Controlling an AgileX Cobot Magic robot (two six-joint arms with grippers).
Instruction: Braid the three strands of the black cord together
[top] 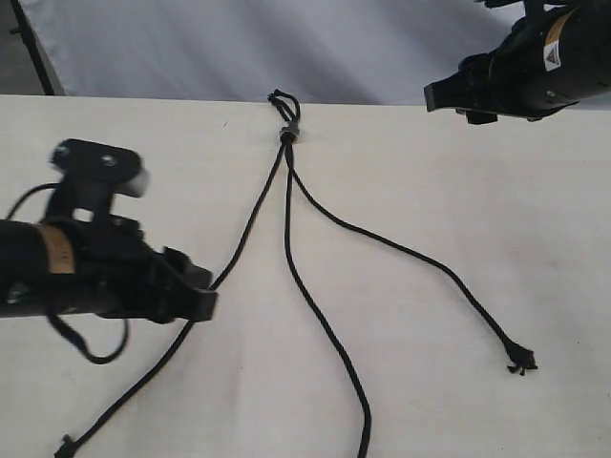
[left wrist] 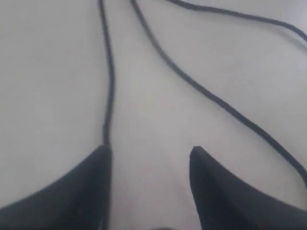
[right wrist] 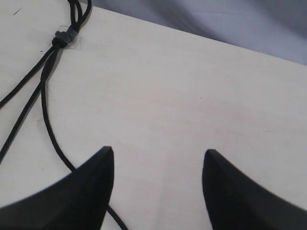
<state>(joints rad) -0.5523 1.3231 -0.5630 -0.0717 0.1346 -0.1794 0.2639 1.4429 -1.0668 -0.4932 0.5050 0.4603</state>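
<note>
The exterior view looks down over the table (top: 430,191); both wrist views, close above it, share the black cord (top: 286,239).

left pincer (left wrist: 149,152) — jaws apart, pointing inward | right pincer (right wrist: 158,154) — jaws apart, pointing inward

Pale table (top: 458,172) under black cord (top: 286,134) (three strands (top: 287,239) apart, perhaps taped).

My left gripper (left wrist: 149,149) hangs over the pale table (left wrist: 53,72), its two dark fingers (left wrist: 81,196) spread wide with bare tabletop between them. The first strand (left wrist: 110,86) runs straight in to the tip of one finger and along its inner edge, while the second strand (left wrist: 206,93) slants past the other finger, clear of it. The third strand (left wrist: 240,15) crosses farther off, well apart from both.
</note>
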